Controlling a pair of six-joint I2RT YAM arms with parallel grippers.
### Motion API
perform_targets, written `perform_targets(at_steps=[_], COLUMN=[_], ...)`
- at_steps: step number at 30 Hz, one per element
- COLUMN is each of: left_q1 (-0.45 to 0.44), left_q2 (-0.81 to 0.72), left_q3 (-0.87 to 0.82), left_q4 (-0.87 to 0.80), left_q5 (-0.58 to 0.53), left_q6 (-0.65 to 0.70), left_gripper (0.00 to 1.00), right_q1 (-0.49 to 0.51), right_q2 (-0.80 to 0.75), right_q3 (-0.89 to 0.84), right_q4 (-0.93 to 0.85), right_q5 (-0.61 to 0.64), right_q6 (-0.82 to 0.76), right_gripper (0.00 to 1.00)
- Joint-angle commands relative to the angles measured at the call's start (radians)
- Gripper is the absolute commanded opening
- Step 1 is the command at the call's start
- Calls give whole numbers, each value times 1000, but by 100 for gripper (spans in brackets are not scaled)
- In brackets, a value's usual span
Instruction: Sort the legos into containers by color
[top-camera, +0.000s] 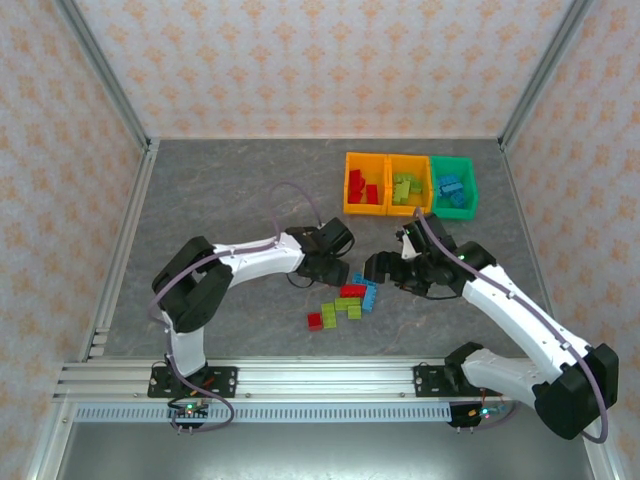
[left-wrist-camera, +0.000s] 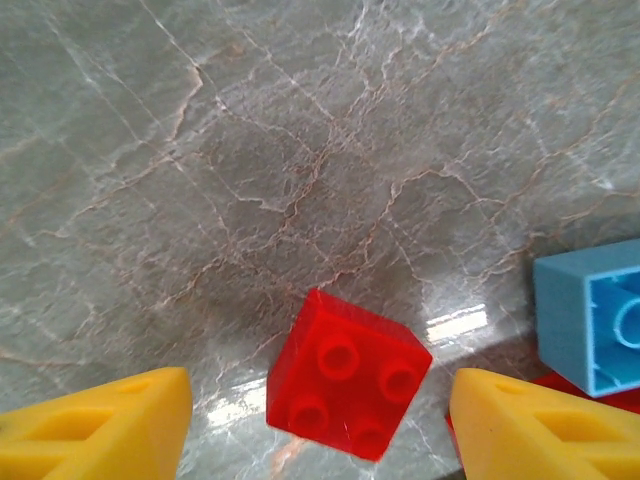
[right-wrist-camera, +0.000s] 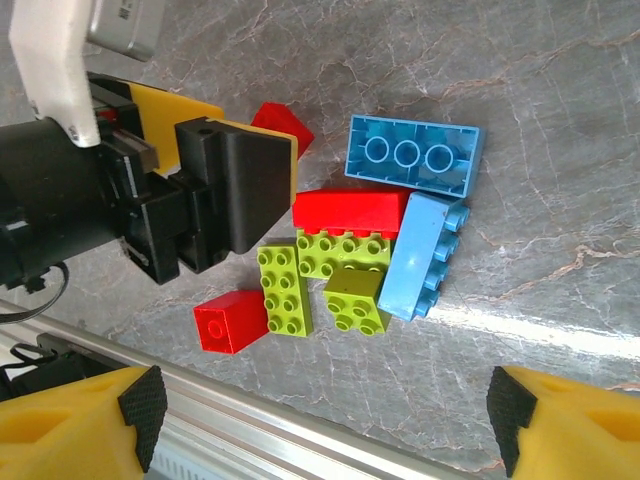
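Loose legos (top-camera: 345, 300) lie in a small pile at the table's near middle: red, lime green and blue bricks. My left gripper (left-wrist-camera: 320, 420) is open around a red 2x2 brick (left-wrist-camera: 347, 375), with a gap on each side of it. A blue brick (left-wrist-camera: 590, 315) lies to its right. My right gripper (right-wrist-camera: 325, 420) hangs open above the pile, over a lime 2x4 brick (right-wrist-camera: 284, 288), a long red brick (right-wrist-camera: 350, 210) and a blue brick (right-wrist-camera: 413, 155). The containers stand at the back right: two orange bins (top-camera: 364, 184) (top-camera: 406, 184) and a green bin (top-camera: 452, 186), each holding bricks.
The left gripper's black body (right-wrist-camera: 215, 190) stands at the pile's edge, close to the right gripper (top-camera: 385, 268). An aluminium rail (top-camera: 300, 380) runs along the near table edge, just below the pile. Patterned walls enclose the table.
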Motion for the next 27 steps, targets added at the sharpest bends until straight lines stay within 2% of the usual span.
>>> perform_targets(at_steps=[1, 4, 8, 13, 17, 20, 23, 25, 27], left_q1=[4, 3, 4, 3, 4, 5, 10, 23, 45], left_q2=[25, 65, 67, -6, -87, -98, -23, 79, 172], left_q3=[36, 37, 22, 17, 80, 190, 359, 510, 648], left_q4=[-2, -4, -1, -5, -56, -63, -73, -91, -96], left_q5=[4, -10, -26, -34, -44, -74, -155, -248, -272], left_q6=[-4, -5, -7, -1, 27, 56, 119, 184, 231], left_gripper=[65, 55, 36, 22, 20, 21, 21, 21, 21], right_q1=[4, 4, 3, 4, 4, 5, 5, 4, 4], right_q2=[0, -5, -22, -47, -88, -130, -158, -173, -182], right_q3=[-15, -12, -6, 15, 40, 44, 38, 28, 16], right_q4=[8, -1, -4, -9, -31, -39, -35, -27, -22], right_q5=[26, 21, 11, 17, 72, 125, 154, 161, 156], right_q6=[14, 17, 31, 50, 65, 84, 104, 119, 123], right_gripper=[85, 85, 85, 84, 84, 84, 84, 84, 84])
